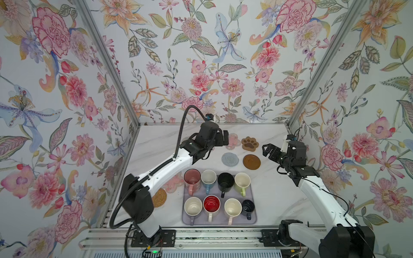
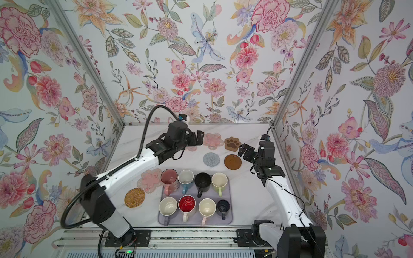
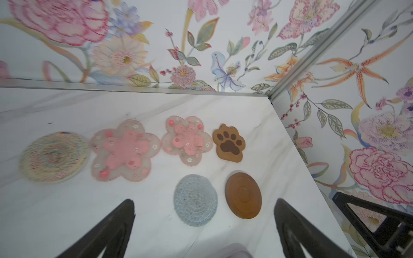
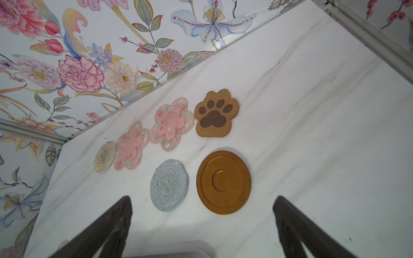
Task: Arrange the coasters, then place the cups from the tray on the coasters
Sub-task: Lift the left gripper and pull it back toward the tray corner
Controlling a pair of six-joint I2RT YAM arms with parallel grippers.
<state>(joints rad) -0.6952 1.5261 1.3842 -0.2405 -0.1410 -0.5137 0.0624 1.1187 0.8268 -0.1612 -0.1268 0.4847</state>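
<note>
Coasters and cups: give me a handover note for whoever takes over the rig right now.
Left tool: open, empty, near the six coasters already laid out at the far end.
Right tool: open, empty, beside the paw coaster.
A pink flower coaster and the rattan coaster lie left of the tray, not yet arranged.
All eight cups stand on the tray.
Left to do: place those two coasters, then move each cup onto a coaster.
</note>
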